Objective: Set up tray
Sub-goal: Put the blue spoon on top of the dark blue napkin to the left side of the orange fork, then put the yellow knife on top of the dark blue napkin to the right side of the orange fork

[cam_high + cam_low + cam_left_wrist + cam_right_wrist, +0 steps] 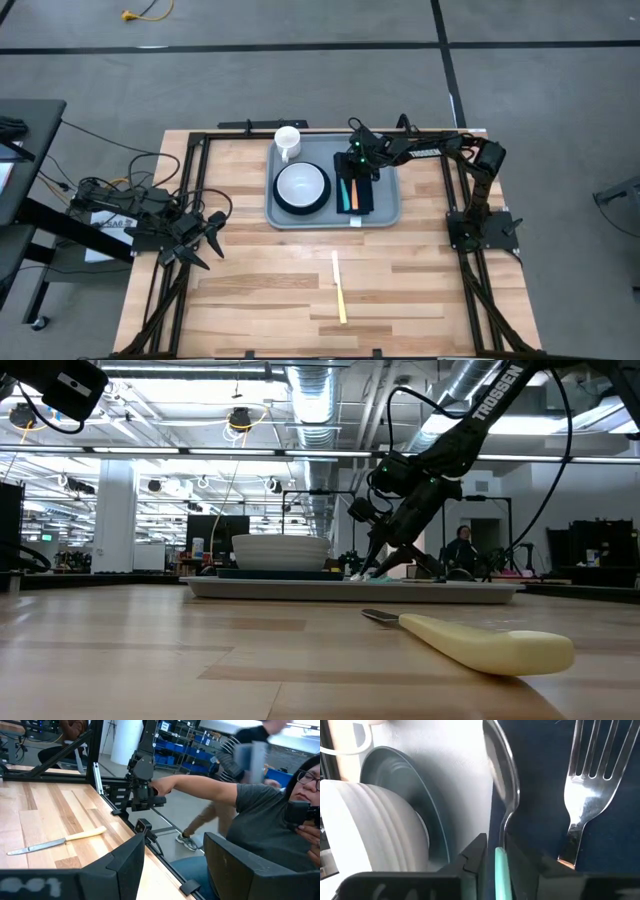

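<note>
Nearest the low camera lies a cream-handled knife [470, 639] on the bare wooden table [260, 300], at the lower right of that frame; from above it sits below the tray, well apart from it, in the lower middle of the picture. Behind it the tray [385, 212] rests at the upper middle of the overhead frame: flat, grey-blue, rectangular, with rounded corners and a low rim. On its left half a white bowl [301, 183] stands on a dark teal plate [415, 805]; a white mug [287, 140] sits at its upper left corner. On its right half a dark napkin [364, 195] carries a fork [587, 785] and a teal-handled spoon [502, 790].

The right gripper [352, 172] reaches over the napkin, its fingers parted only a little on either side of the spoon's teal handle; whether they clamp it cannot be told. The left gripper [200, 238] waits at the table's left edge, fingers partly open and empty. A seated person [260, 820] reaches toward the frame beyond the table
</note>
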